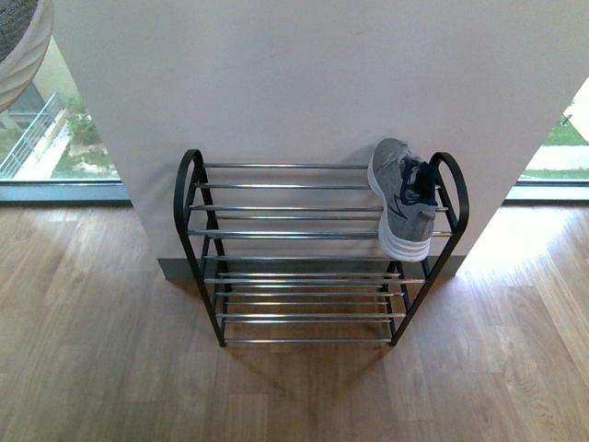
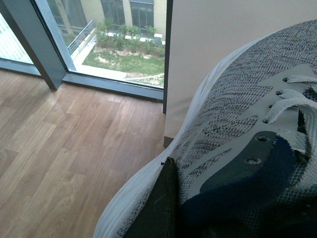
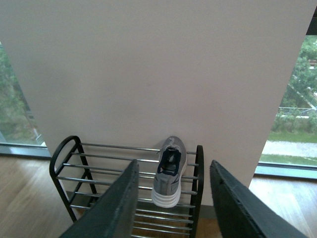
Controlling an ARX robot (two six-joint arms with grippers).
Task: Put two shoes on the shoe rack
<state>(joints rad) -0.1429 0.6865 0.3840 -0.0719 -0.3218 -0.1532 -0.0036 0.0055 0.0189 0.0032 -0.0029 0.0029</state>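
At the far left of the front view, a grey knit sneaker [image 1: 17, 41] with a thick white sole is seen raised in the upper corner, well apart from the rack. In the left wrist view it is shown clamped by the left gripper [image 2: 168, 218], with one dark finger [image 2: 159, 203] pressed against its side near the sole. In the middle, the black-framed shoe rack [image 1: 189, 212] with chrome rods is set on the wooden floor [image 1: 92, 350] against a white wall [image 1: 294, 74]. At the right end of its top tier, a second sneaker [image 1: 403, 198] is laid with its toe to the wall, tilted towards the right side frame. The right gripper [image 3: 173, 166] is held apart from the rack, its fingers spread wide with nothing gripped.
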